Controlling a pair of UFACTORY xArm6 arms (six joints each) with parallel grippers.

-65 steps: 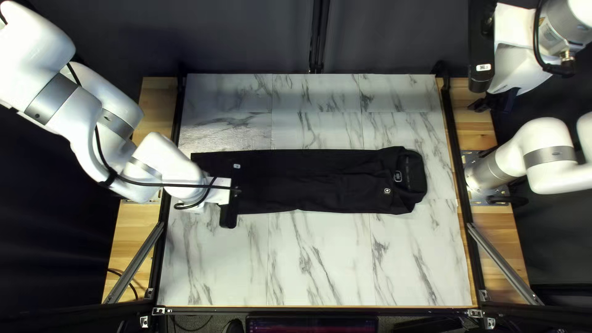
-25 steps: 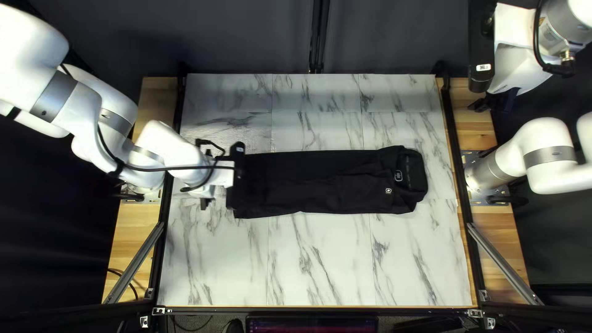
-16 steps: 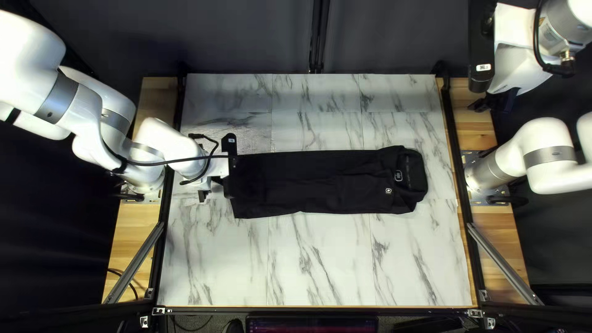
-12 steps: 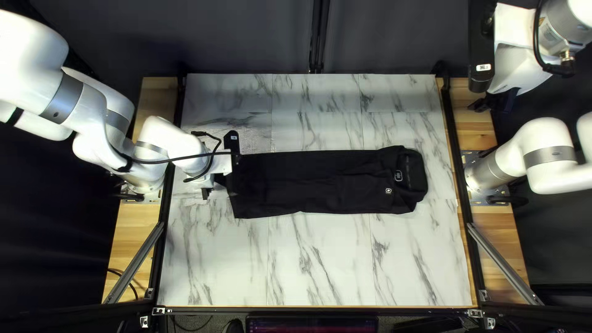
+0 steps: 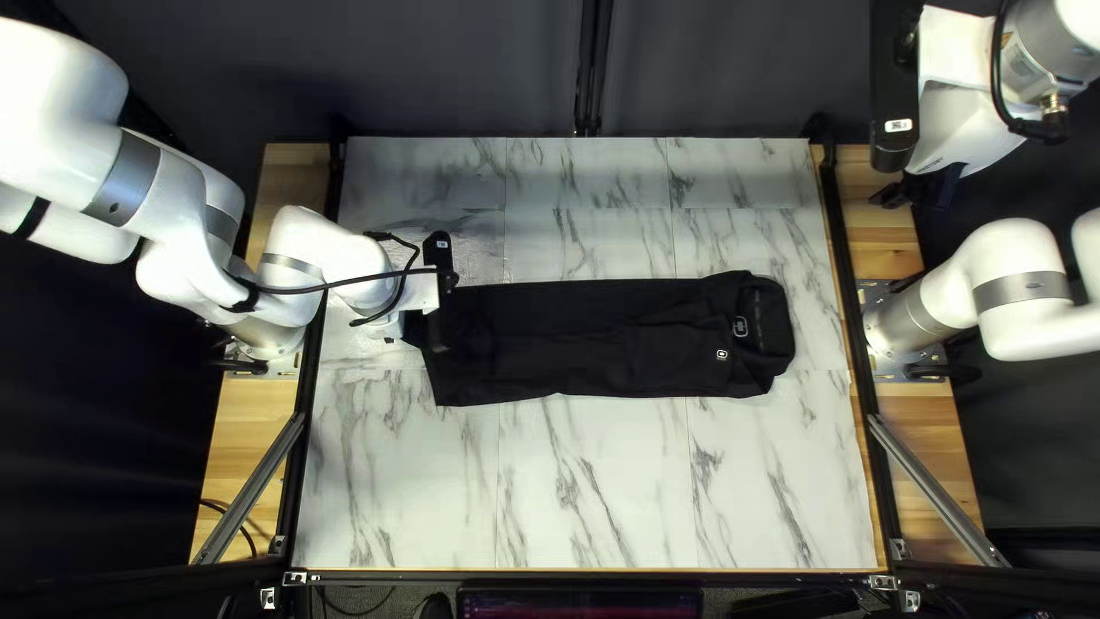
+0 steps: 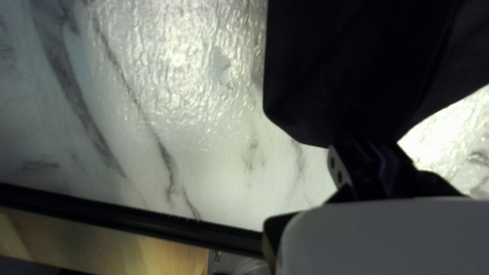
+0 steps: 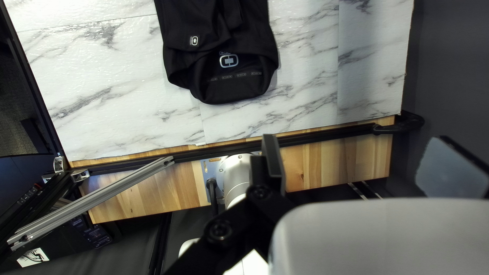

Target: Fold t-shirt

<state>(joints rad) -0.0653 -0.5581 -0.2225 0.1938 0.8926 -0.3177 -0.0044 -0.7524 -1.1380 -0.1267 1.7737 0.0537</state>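
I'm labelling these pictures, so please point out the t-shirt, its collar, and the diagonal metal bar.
T-shirt [image 5: 596,338]: top left view, middle of its body.
Collar [image 7: 234,89]: right wrist view, black cloth beside its row of small pale marks.
Metal bar [image 7: 91,201]: right wrist view, middle of its length.

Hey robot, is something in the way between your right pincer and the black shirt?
Nothing visible blocks it. My open right pincer hangs past the marble tabletop's right edge. Between it and the shirt runs a black rail, but that looks lower, so I'd probably pass over it.
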